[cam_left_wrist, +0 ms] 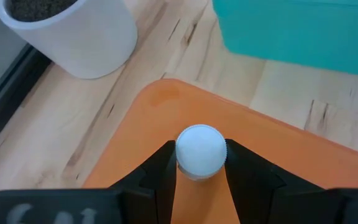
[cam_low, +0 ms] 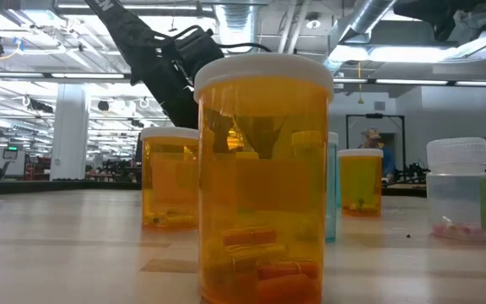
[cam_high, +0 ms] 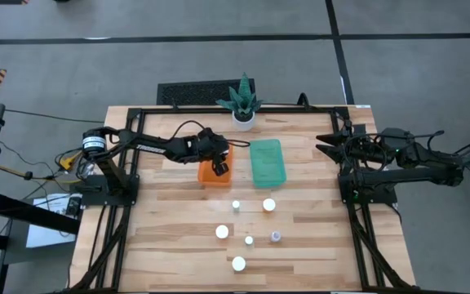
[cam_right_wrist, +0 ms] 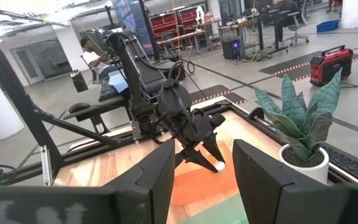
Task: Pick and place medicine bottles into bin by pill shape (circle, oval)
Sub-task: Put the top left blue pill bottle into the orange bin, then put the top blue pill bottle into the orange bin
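Left end effector [cam_left_wrist: 201, 180] grips bottle [cam_left_wrist: 201, 149], seemingly above orange bin [cam_left_wrist: 291, 155].

**Six bottles standing on the counter, two bins and a pot at the back**

The pale wooden plank counter [cam_high: 178, 245] fills the middle of the view, edged by black framing. Toward its far edge sits a white plant pot with a spiky green plant [cam_high: 242, 117]. Just in front, the orange rectangular plastic bin [cam_high: 208, 173] and the green rectangular plastic bin [cam_high: 267, 162] lie side by side, slightly apart. On the near half, six small white-capped medicine bottles [cam_high: 222, 232] stand scattered, apart from each other.
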